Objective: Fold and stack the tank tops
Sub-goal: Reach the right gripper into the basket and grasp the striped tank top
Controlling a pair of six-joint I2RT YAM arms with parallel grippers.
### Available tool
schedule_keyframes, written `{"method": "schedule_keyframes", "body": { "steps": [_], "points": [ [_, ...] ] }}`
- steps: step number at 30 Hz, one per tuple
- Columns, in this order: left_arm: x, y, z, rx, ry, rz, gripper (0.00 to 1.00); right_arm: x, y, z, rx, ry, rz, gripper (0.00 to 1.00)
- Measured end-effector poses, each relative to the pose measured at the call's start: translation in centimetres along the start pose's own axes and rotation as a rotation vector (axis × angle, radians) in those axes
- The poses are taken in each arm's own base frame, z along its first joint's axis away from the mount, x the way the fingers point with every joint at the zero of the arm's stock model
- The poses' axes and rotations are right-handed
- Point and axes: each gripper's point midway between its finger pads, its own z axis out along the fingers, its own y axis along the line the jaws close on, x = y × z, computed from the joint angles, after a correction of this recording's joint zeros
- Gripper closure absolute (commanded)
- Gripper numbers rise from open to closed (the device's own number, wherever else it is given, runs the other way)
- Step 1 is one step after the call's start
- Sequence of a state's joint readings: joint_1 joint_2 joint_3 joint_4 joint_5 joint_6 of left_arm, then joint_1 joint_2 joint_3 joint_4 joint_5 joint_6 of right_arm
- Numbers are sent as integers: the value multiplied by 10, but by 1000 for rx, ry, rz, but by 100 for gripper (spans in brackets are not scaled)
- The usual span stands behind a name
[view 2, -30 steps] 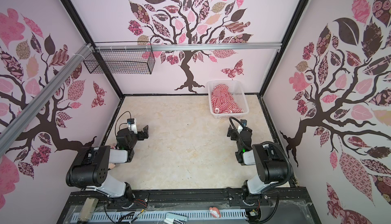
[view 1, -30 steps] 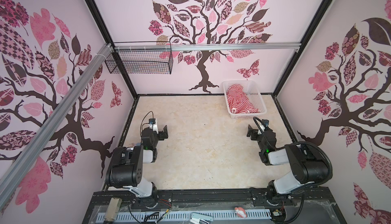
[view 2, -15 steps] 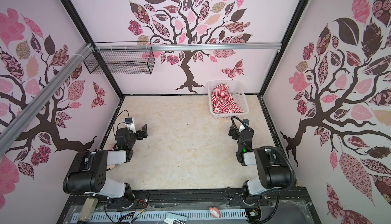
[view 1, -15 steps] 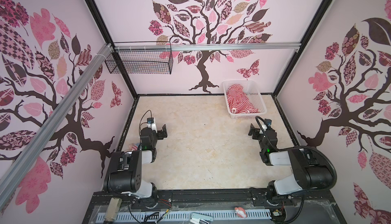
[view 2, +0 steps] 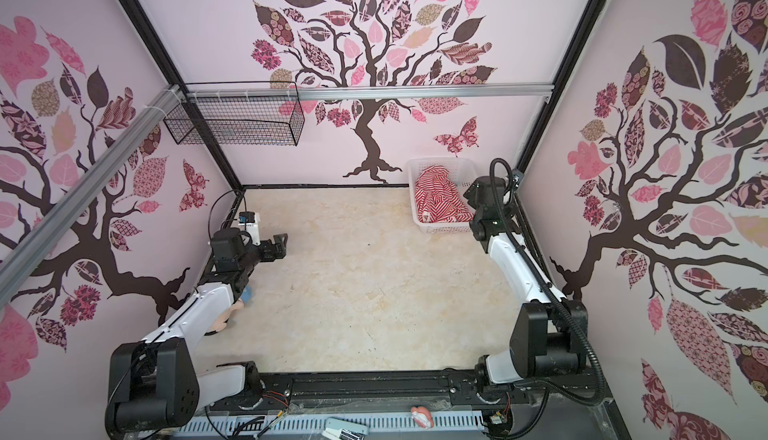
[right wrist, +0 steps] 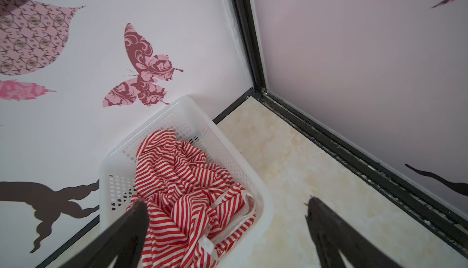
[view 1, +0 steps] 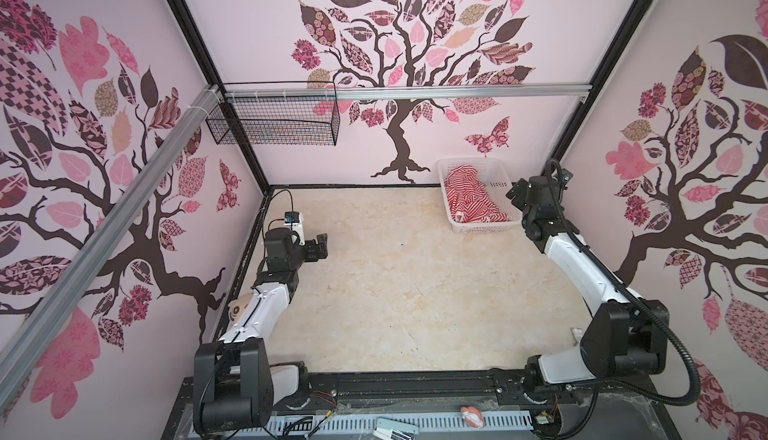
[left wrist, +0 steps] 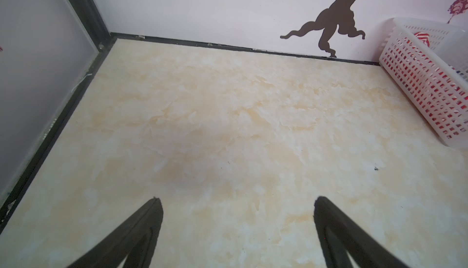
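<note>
The red-and-white striped tank tops (view 1: 469, 201) (view 2: 440, 201) lie crumpled in a white plastic basket (view 1: 484, 228) at the back right of the table. My right gripper (view 1: 513, 192) (view 2: 470, 192) hangs at the basket's right rim. In the right wrist view it (right wrist: 225, 201) is open: one finger stands over the striped cloth (right wrist: 182, 183), the other over bare table, and nothing is held. My left gripper (view 1: 322, 243) (view 2: 282, 243) hovers over the left side of the table, open and empty (left wrist: 238, 199). The left wrist view shows the basket (left wrist: 425, 84) far off.
A black wire basket (view 1: 274, 126) hangs on the back-left wall rail. A plush doll (view 2: 226, 321) lies by the left wall under my left arm. The marbled tabletop (view 1: 407, 284) is bounded by a black frame and walls. Small items lie on the front rail (view 1: 473, 417).
My right arm has stretched out toward the back right, bringing its gripper up to the basket. My left arm has unfolded and lifted, its gripper shifting a little toward the back.
</note>
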State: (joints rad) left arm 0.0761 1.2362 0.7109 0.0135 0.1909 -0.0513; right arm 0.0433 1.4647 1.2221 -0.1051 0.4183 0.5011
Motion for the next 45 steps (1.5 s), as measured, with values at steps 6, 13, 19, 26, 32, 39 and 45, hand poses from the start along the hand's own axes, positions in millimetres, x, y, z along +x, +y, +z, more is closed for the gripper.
{"method": "schedule_keyframes", "body": {
  "steps": [6,13,19,26,32,39,45],
  "points": [
    [-17,-10,-8,42,96,59,9,12,58,43,-99,228,-103,0],
    [6,-36,-17,149,249,166,9,60,121,106,-198,454,-217,6],
    [32,-42,-25,173,322,195,9,145,147,121,-210,626,-320,30],
    [48,-41,-35,172,348,207,9,218,134,128,-157,773,-378,40],
    [50,-40,-38,163,352,209,9,227,116,133,-109,794,-391,65],
    [49,-38,-39,154,348,210,9,213,94,149,-34,765,-330,100],
    [45,-38,-42,144,332,215,9,183,38,178,77,741,-229,100]
  ]
}}
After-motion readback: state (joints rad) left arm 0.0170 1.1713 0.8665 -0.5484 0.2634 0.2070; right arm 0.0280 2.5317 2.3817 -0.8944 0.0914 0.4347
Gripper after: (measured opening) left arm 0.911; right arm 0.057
